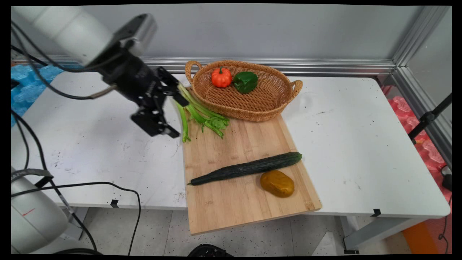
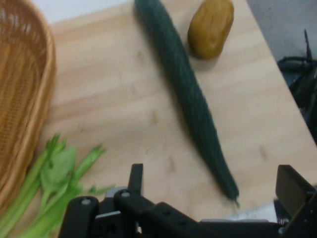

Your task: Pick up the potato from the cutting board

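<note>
tool [image 1: 175, 117]: released, jaws spread wide, nothing held, in the air at the cutting board's [image 1: 245, 173] far left corner
celery [image 1: 198, 115]: nearest, on that corner, stalks beside the tool
cucumber [image 1: 249, 168]: across board, potato [image 1: 277, 183] just beside it
basket [image 1: 249, 104]: behind board; pumpkin [image 1: 221, 77] and green pepper [image 1: 245, 81] show only in main view
surface [image 1: 361, 144]: white, under board

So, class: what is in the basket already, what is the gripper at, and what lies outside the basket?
Looks done: the pumpkin and pepper lie in the basket. In hand: nothing; the gripper hangs open and empty by the celery. Left: celery, cucumber and potato lie on the board, outside the basket.
</note>
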`<state>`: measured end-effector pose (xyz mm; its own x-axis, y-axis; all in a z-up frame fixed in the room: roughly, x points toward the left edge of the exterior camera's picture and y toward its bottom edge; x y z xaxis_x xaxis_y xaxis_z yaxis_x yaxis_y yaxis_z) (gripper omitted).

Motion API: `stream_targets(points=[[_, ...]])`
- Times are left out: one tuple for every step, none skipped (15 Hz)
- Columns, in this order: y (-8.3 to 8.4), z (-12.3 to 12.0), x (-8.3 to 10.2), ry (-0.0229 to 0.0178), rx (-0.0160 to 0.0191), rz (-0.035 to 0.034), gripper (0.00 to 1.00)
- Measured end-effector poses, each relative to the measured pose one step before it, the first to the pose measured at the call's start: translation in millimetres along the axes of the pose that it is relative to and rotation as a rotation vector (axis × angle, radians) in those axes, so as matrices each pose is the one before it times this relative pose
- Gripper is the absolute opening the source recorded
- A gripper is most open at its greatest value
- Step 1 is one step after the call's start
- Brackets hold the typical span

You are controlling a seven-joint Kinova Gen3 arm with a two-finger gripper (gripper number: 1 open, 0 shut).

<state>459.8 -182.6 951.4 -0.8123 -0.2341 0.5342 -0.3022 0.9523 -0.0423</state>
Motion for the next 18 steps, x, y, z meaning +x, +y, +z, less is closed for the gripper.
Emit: stream_targets(points=[[0.41, 9.15, 8.25, 0.00483, -0.00571, 0.00461, 1.00], [0.36, 9.20, 8.09, 0.00495, -0.00468, 0.00543, 1.00], [0.30, 8.25, 6.86, 0.00334, -0.00386, 0.00486, 1.00], [-0.02, 9.93, 7.91, 0.00129, -0.00412, 0.00571, 1.00], [-0.04, 10.17, 7.83, 0.00129, -0.00391, 0.00541, 1.00], [-0.04, 10.01, 7.49, 0.00029, -0.00325, 0.00551, 1.00], [-0.01, 9.27, 6.75, 0.00051, -0.00362, 0.00601, 1.00], [-0.07, 10.82, 7.47, 0.00001, -0.00418, 0.00714, 1.00], [-0.10, 9.50, 6.23, -0.00104, -0.00363, 0.00647, 1.00], [-0.10, 11.29, 6.84, -0.00144, -0.00396, 0.00645, 1.00], [-0.17, 11.64, 6.71, -0.00180, -0.00461, 0.00631, 1.00], [-0.26, 11.60, 6.43, -0.00230, -0.00514, 0.00642, 1.00], [-0.25, 10.27, 5.49, -0.00258, -0.00481, 0.00522, 1.00], [-0.45, 8.27, 4.37, -0.00207, -0.00354, 0.00407, 1.00], [-0.44, 6.79, 3.49, -0.00175, -0.00308, 0.00373, 1.00], [-0.70, 9.80, 4.90, -0.00292, -0.00445, 0.00481, 1.00], [-0.56, 6.67, 3.24, -0.00224, -0.00351, 0.00298, 1.00], [-1.05, 9.76, 4.74, -0.00319, -0.00476, 0.00473, 1.00]])
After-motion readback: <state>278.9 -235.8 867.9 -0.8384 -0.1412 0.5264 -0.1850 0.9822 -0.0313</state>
